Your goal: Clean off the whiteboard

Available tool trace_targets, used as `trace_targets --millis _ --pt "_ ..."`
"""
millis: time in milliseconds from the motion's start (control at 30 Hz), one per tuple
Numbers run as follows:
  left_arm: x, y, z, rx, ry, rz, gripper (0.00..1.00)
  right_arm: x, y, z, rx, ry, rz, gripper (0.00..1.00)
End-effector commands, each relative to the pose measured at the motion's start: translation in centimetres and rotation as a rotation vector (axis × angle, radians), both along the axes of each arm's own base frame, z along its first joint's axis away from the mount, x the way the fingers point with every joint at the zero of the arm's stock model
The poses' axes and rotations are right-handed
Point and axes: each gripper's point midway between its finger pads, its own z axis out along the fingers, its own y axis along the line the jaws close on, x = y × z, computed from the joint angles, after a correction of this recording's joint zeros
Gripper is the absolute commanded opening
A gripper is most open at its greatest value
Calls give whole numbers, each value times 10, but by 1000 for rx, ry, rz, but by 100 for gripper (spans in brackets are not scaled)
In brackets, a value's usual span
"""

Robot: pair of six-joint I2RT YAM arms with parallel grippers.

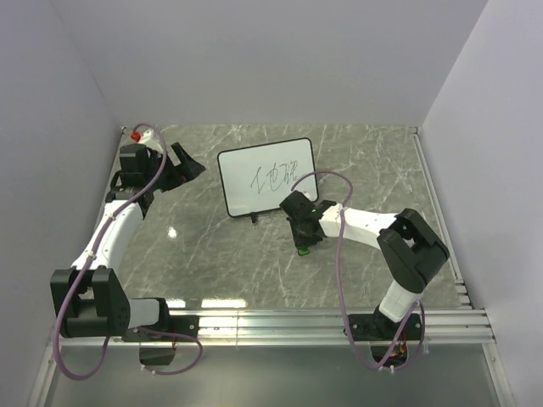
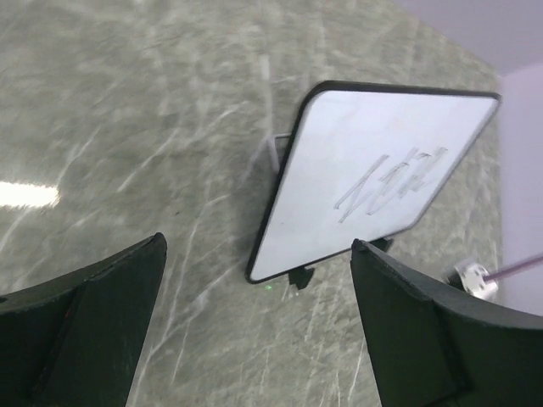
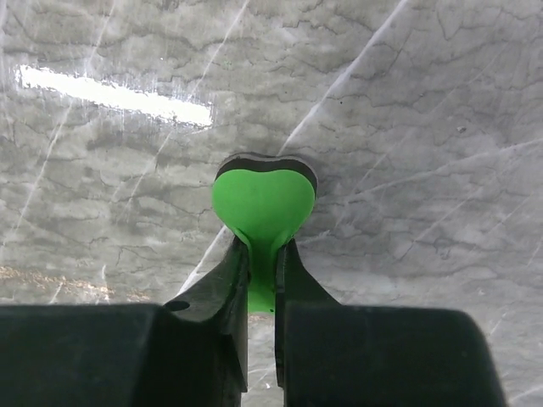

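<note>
1. The whiteboard [image 1: 265, 176] stood in the far middle part of the grey marble desk [image 1: 382, 170], between the two arms, leaning back on its small black feet.
2. Dark handwritten scribbles were on its white face, mostly in the middle and right part as the top camera saw it.
3. The left gripper [image 1: 188, 161] was to the left of the board, apart from it and pointed toward it.
4. In the left wrist view the left gripper [image 2: 259, 254] had its jaws spread wide with nothing between them, and the whiteboard [image 2: 373, 170] was seen beyond them, not touched.
5. The right gripper [image 1: 304, 242] was just in front of the near right corner of the board, close to it but not on it.
6. In the right wrist view the right gripper [image 3: 261, 254] had its jaws narrow, closed on the thin fin of a green eraser [image 3: 263, 203].
7. The eraser [image 1: 304, 249] was heart-shaped with a dark layer under it, and it was low at the desk; I could not tell if it touched the surface.
</note>
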Motion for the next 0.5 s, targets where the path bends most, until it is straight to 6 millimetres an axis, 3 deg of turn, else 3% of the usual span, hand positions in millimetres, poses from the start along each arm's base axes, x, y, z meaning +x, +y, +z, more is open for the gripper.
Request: trace_targets --millis 0,67,367,467 --pt "2 -28 17 -23 -159 -202 96 3 -5 13 -34 -25 -15 4" --pt "4 -39 25 -42 -243 -282 96 2 -7 23 -29 -34 -22 4" --pt "23 -58 1 -125 -227 -395 93 8 -5 81 30 -117 -41 0" --pt "33 -61 -4 -127 -219 -397 92 7 -4 90 64 -129 -60 0"
